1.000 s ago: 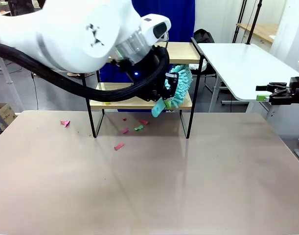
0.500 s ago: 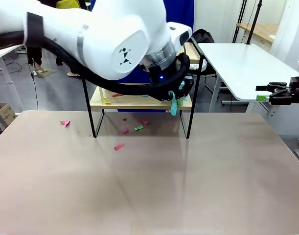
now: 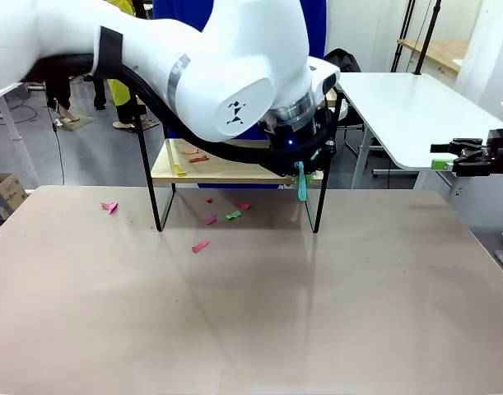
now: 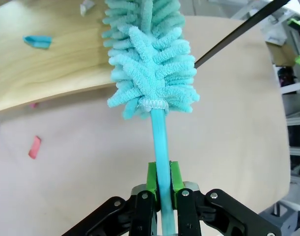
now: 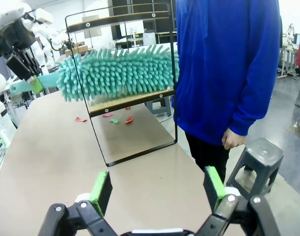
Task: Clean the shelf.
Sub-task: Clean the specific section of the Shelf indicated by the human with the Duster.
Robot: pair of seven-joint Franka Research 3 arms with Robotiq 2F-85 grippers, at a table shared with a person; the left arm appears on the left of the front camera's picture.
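The shelf point(image 3: 222, 171) stands at the table's far side, and my large white left arm covers its upper tier. My left gripper point(image 4: 160, 184) is shut on the handle of a teal fluffy duster point(image 4: 150, 59). The duster's head lies over the right end of the lower wooden board point(image 4: 46, 69). From the front, the left gripper point(image 3: 305, 164) sits at the shelf's right legs with the teal handle point(image 3: 301, 188) hanging below it. My right gripper point(image 3: 461, 158) is open at the far right, off the table. Its wrist view shows the duster point(image 5: 115, 71) across the shelf frame point(image 5: 174, 73).
Paper scraps lie on the lower board point(image 3: 197, 158) and on the table under and in front of the shelf point(image 3: 200, 245), point(image 3: 110, 206). A person in blue point(image 5: 228, 64) stands behind the shelf beside a grey stool point(image 5: 260, 157). A second white table point(image 3: 416, 107) is at back right.
My left arm has swung to the right along the shelf. The duster head, earlier showing at the shelf's right end, is now behind the wrist. The right arm has not moved.
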